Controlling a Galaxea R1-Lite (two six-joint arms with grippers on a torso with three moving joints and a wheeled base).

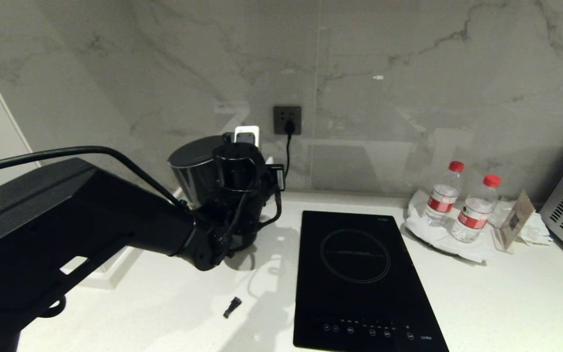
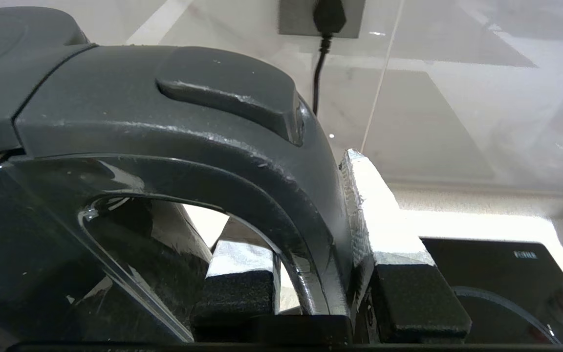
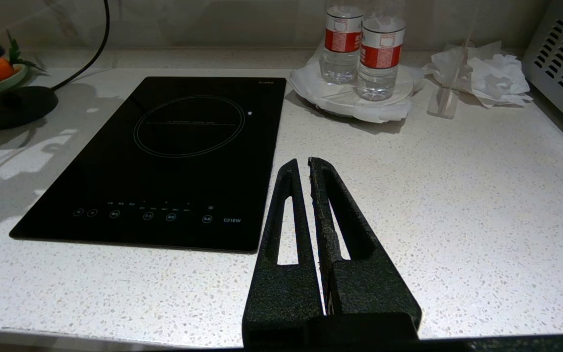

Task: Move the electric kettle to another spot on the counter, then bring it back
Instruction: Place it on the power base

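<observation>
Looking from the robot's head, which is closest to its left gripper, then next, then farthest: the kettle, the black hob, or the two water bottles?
1. The electric kettle: the left gripper is shut on its handle, at the back left of the counter.
2. The hob: in the middle, to the gripper's right.
3. The water bottles: far right, by the wall.

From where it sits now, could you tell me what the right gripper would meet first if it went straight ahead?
Probably the plate holding the two water bottles; the right gripper points over bare counter toward it, though depth is unclear.

The electric kettle (image 1: 198, 168) is held above the counter (image 1: 506, 303), left of the hob (image 1: 359, 274); bottles (image 1: 457, 200) right.
</observation>
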